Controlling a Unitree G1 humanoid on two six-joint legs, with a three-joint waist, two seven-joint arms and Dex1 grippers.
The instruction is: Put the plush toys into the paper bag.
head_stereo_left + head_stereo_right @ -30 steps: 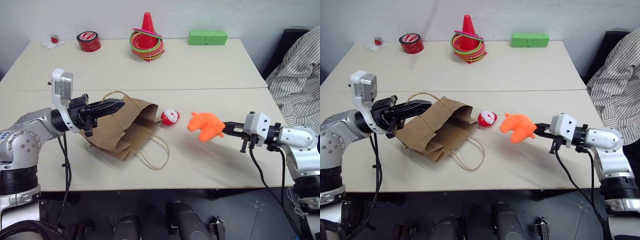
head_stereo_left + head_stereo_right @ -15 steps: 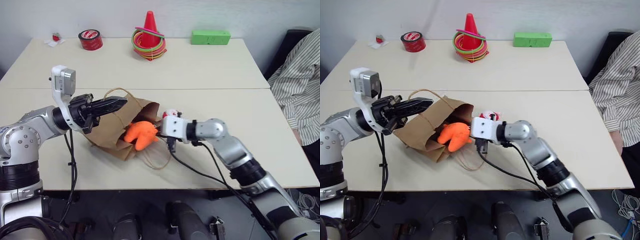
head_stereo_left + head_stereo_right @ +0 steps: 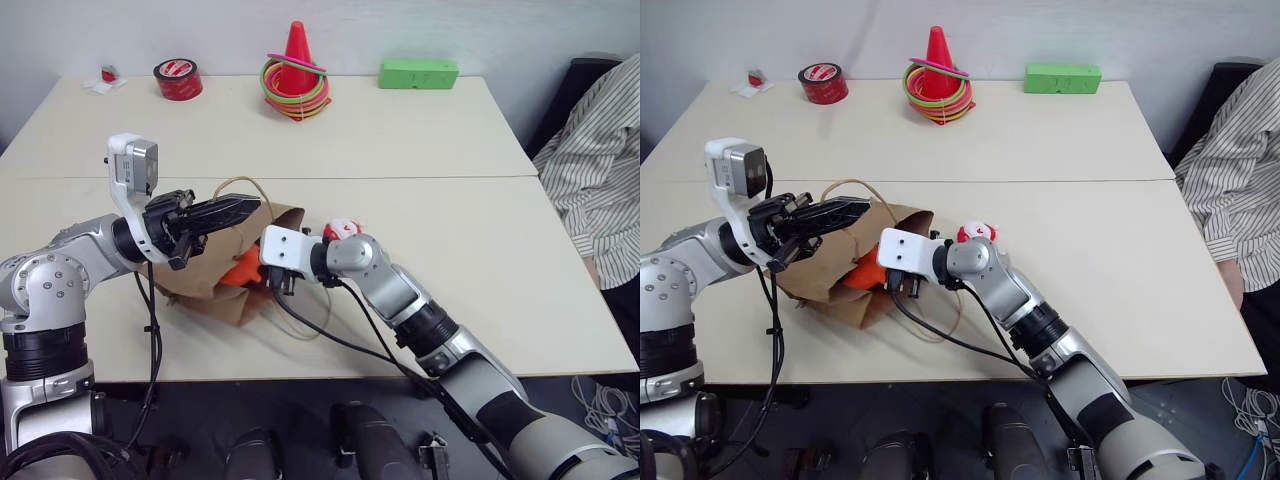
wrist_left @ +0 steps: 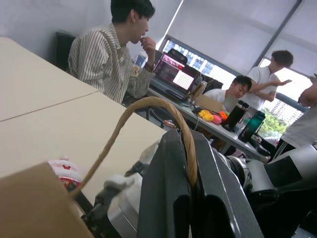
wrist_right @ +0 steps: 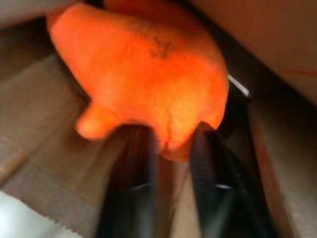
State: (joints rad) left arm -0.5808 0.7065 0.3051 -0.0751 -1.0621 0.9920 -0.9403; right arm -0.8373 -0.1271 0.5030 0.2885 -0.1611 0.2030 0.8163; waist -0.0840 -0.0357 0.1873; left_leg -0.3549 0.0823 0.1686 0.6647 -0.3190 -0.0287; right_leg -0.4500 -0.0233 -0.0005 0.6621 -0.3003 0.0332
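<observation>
Pale beige counter fills the scene, with a person in a striped shirt seated at its right edge. Near the middle lies the brown paper bag, on its side with its mouth facing right. The left hand is clamped shut on one twisted loop handle, apparently lifting the upper lip so the mouth gapes. The right hand reaches into that mouth; its two black fingers straddle the orange plush toy, parted around its lower edge and still touching it, so the toy looks to be inside the bag and about to be let go. The red-and-white ball toy sits on the counter just behind the right forearm, outside the bag, yet to be packed. Well apart along the far edge stand a red tape roll, a red cone with coloured rings and a green block, none in the way.
</observation>
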